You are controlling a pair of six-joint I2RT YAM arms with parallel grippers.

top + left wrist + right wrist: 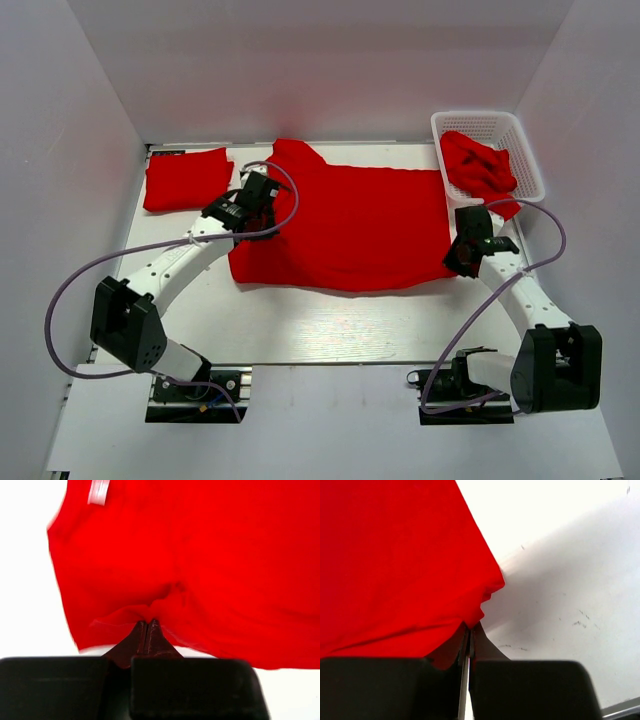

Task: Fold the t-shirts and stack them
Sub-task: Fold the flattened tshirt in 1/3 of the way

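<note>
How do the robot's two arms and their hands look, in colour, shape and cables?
Both the left arm and the right arm have white links between boxy black joint housings. A pale lilac cable loops beside each one. The left hand and the right hand have a black blocky body and two dark fingers that taper to a thin tip.

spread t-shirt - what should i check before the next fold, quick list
1. left gripper shut on the spread t-shirt, cloth bunched at its tips: ok
2. right gripper shut on the shirt's edge: ok
3. both cloth layers caught in each pinch: cannot tell
4. folded t-shirt lies apart from the spread one: ok
5. red cloth in the basket hangs over its near rim beside the right gripper: not ok
</note>
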